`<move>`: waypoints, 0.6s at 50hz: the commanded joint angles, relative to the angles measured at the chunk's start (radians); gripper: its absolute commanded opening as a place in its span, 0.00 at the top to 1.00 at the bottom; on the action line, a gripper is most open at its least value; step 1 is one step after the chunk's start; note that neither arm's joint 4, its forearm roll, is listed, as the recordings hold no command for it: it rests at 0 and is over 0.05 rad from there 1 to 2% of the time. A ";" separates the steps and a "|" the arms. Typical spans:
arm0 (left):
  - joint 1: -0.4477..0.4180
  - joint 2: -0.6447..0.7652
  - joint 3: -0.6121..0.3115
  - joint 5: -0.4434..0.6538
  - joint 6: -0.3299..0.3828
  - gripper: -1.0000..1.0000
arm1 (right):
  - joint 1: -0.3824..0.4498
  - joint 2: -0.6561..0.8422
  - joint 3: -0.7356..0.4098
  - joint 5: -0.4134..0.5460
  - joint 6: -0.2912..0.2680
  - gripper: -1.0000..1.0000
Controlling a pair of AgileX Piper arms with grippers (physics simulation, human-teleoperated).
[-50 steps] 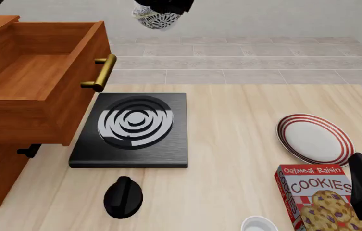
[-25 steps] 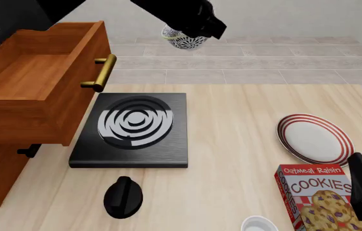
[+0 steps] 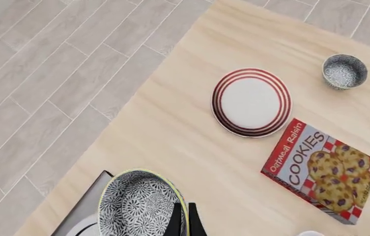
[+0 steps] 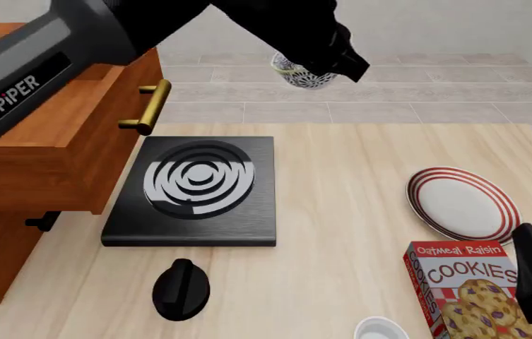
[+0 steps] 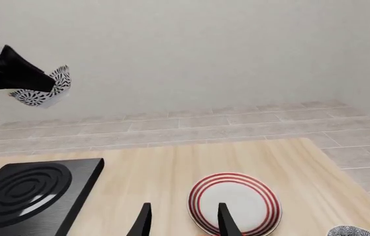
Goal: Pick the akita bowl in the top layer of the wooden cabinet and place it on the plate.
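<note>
High above the table, the left gripper (image 4: 315,65) pinches the round, densely patterned akita bowl (image 4: 302,75), well apart from the glossy red-striped plate (image 4: 462,203); the right gripper (image 5: 181,222) gapes.

Bare table surrounds the plate (image 4: 462,203); only the cookie box (image 4: 463,291) crowds it.

Grey tiled floor (image 4: 417,92) meets plain pale wall (image 5: 204,54).
</note>
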 commanded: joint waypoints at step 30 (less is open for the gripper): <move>-0.122 0.228 -0.205 0.026 -0.008 1.00 | 0.000 0.000 0.000 -0.002 0.000 0.00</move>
